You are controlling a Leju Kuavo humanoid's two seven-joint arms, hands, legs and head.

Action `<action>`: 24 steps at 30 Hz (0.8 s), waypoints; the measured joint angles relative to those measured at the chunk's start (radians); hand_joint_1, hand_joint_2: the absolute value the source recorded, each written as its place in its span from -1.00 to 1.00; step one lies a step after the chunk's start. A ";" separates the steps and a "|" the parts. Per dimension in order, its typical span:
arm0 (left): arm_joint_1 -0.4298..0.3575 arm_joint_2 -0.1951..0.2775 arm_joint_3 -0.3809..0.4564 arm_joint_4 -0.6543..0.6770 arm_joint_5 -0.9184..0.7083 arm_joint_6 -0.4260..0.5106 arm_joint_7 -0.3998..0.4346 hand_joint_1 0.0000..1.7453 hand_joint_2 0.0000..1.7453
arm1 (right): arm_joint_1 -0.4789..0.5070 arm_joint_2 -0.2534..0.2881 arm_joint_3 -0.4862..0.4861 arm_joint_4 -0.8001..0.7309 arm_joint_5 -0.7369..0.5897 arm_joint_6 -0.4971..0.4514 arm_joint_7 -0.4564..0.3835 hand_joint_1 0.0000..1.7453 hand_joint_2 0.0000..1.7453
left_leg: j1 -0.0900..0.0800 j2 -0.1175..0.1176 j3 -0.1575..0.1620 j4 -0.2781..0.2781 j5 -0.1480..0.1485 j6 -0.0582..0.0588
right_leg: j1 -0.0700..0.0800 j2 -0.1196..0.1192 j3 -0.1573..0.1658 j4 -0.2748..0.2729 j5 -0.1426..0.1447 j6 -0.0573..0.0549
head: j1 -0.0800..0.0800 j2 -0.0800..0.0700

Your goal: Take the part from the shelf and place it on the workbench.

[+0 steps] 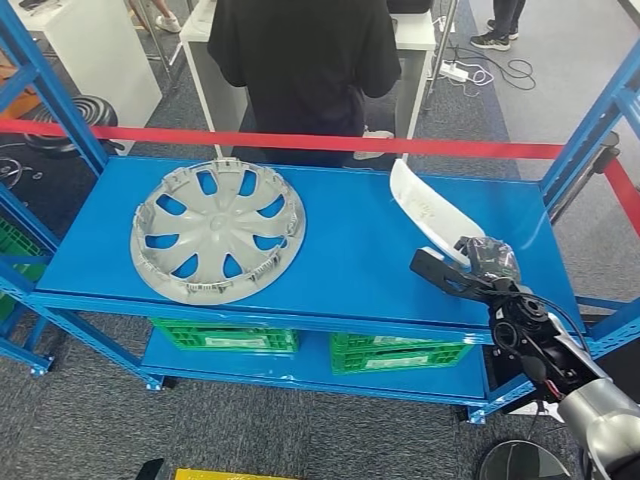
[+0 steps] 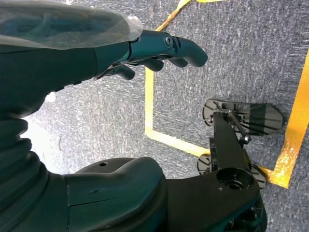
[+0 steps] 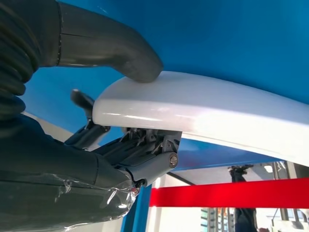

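On blue shelf [image 1: 355,250], right robot hand [image 1: 483,270] gripping white part [image 1: 430,212]

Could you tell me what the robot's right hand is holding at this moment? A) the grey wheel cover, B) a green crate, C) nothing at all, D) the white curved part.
D: the right hand grips the white curved part, thumb on one face, fingers under the other, above the blue shelf.

Grey carpet floor [image 1: 90,420] w/ yellow tape lines [image 2: 149,96]. Blue metal rack [image 1: 355,240], green crates [image 1: 226,338] underneath. Red barrier tape [image 1: 302,142] across; white tables [image 1: 90,50] behind, person [image 1: 302,60] standing.
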 joint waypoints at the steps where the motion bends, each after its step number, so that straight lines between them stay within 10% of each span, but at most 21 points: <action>1: 0.000 0.000 0.000 0.000 0.000 0.000 0.001 -1.00 1.00 | 0.000 0.000 -0.001 0.000 0.000 0.000 0.000 1.00 1.00 | 0.000 0.000 0.000 0.000 0.000 0.000 | 0.000 0.000 0.000 0.000 0.000 0.000 | 0.000 0.000; 24: 0.000 0.003 0.000 0.000 0.014 -0.002 -0.038 -1.00 1.00 | 0.000 -0.005 -0.002 -0.008 -0.010 0.010 -0.003 1.00 1.00 | 0.000 0.000 0.001 0.000 0.000 0.000 | 0.000 0.000 0.002 0.000 0.000 0.000 | 0.000 0.000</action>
